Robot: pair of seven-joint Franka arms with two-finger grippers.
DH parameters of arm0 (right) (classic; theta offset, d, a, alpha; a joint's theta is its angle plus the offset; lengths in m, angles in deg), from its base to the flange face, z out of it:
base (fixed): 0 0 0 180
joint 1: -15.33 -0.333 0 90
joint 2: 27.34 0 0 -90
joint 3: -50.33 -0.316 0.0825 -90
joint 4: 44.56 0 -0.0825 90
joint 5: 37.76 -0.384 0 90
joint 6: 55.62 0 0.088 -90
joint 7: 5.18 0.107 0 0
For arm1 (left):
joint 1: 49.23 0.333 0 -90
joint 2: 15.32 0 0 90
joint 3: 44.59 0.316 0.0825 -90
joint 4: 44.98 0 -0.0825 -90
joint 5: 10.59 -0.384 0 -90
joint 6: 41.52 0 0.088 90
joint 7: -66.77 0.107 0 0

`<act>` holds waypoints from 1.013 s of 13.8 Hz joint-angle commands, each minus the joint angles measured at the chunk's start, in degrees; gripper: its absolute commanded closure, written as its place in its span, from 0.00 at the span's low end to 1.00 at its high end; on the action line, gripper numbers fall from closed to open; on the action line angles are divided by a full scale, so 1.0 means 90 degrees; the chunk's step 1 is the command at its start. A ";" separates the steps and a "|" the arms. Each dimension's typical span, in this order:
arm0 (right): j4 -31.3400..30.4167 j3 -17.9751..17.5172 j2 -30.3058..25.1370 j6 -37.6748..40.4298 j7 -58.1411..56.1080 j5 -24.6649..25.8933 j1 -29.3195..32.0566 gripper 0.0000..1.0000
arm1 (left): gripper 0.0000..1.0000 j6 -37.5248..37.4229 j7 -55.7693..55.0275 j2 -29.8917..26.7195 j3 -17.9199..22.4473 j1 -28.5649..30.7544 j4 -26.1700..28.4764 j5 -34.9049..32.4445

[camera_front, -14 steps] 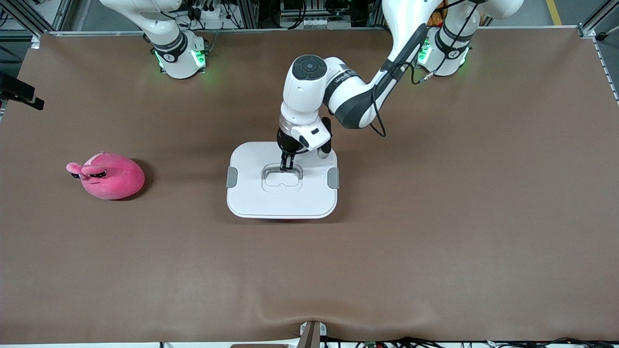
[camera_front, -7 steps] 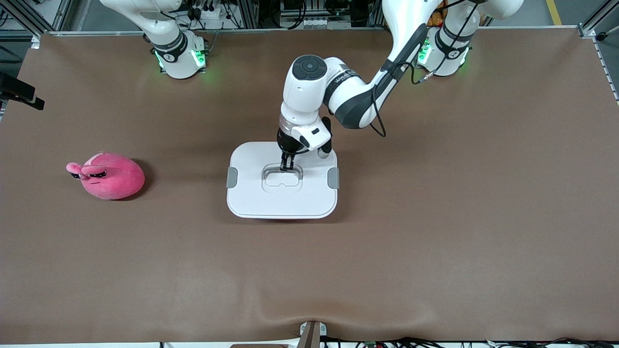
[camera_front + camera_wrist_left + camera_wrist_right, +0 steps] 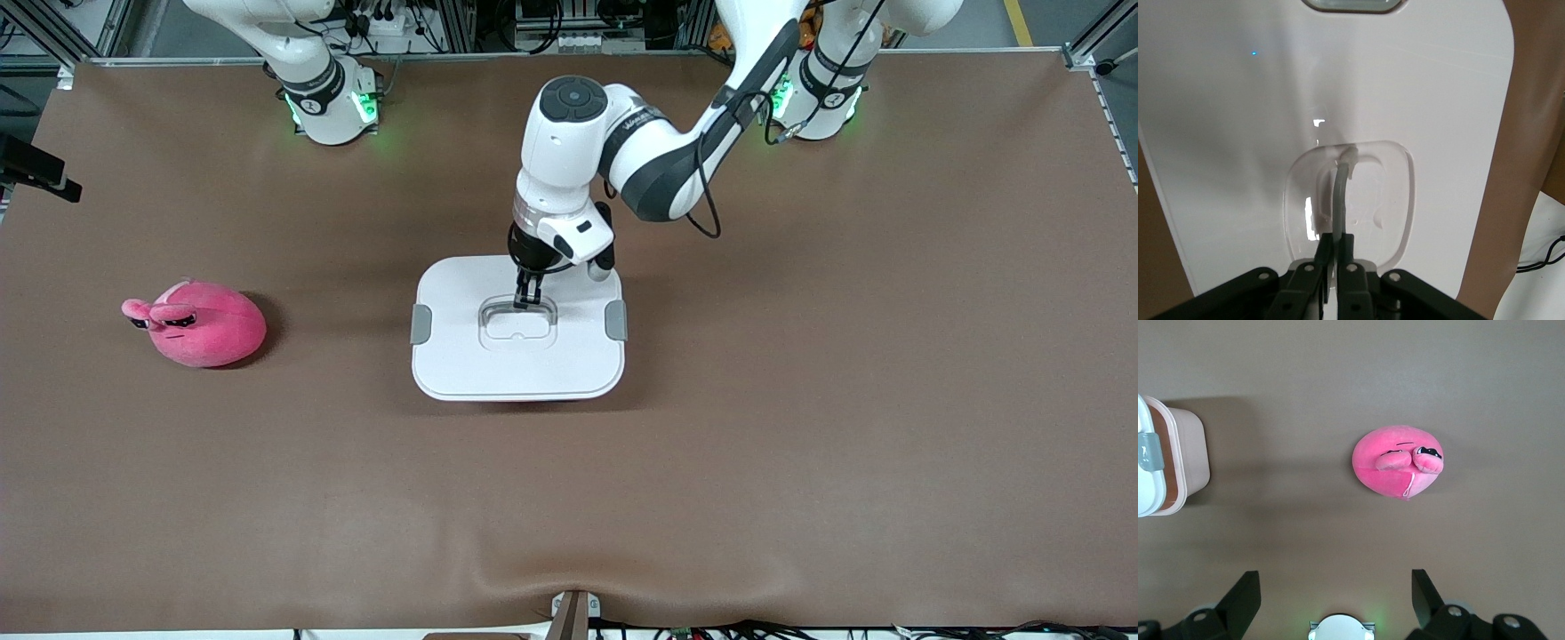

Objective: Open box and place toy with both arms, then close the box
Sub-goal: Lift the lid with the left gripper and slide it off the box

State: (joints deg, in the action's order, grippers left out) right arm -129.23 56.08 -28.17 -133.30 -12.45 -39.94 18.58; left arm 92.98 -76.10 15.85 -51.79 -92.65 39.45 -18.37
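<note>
The box's white lid (image 3: 462,356) with grey side clips is at mid-table, and it hides the tub in the front view. My left gripper (image 3: 526,300) is over the lid's recessed centre, shut on the thin handle (image 3: 1340,193), which stands up between the fingers (image 3: 1336,243). The right wrist view shows the pale pink tub (image 3: 1195,453) under the lid's edge (image 3: 1146,497). The hot-pink plush toy (image 3: 204,324) lies on the table toward the right arm's end. My right gripper (image 3: 1335,579) hangs open high over the table near the toy (image 3: 1398,461), holding nothing.
A brown mat (image 3: 800,400) covers the whole table. The two green-lit arm bases (image 3: 329,107) stand along the edge farthest from the front camera. A small mount (image 3: 573,613) sits at the nearest edge.
The left arm has risen a little with the handle in its grip, and the lid has come up with it, looking slightly larger. The toy has not moved.
</note>
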 commanded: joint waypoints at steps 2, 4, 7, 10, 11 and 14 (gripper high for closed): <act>0.0003 -0.0062 -0.0016 0.0008 0.0017 -0.0119 0.0098 0.00 | 1.00 -0.0460 -0.0083 -0.0396 0.0068 0.0029 0.0053 -0.0181; 0.0023 -0.0072 0.0052 -0.0002 0.0007 -0.0168 0.0088 0.00 | 1.00 -0.0734 0.0112 -0.0610 0.0068 0.0214 0.0063 -0.0278; 0.0043 -0.0072 0.0072 -0.0002 0.0007 -0.0256 0.0088 0.00 | 1.00 -0.1007 0.0610 -0.0991 -0.0010 0.0925 0.0218 -0.0152; 0.0043 -0.0072 0.0140 -0.0011 0.0007 -0.0256 0.0108 0.00 | 1.00 -0.0573 0.0786 -0.1770 -0.0039 0.1765 0.1240 -0.0132; 0.0043 -0.0072 0.0189 -0.0011 0.0007 -0.0256 0.0117 0.00 | 1.00 -0.0231 0.0893 -0.2073 -0.0039 0.2009 0.1612 -0.0132; 0.0043 -0.0072 0.0219 0.0018 0.0007 -0.0246 0.0098 0.00 | 1.00 -0.0130 0.1866 -0.2563 -0.0030 0.2440 0.2258 0.0403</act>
State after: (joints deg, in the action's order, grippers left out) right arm -129.24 55.98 -26.38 -133.42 -12.45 -41.08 18.60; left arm 89.86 -63.93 -1.63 -51.32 -72.34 52.63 -17.89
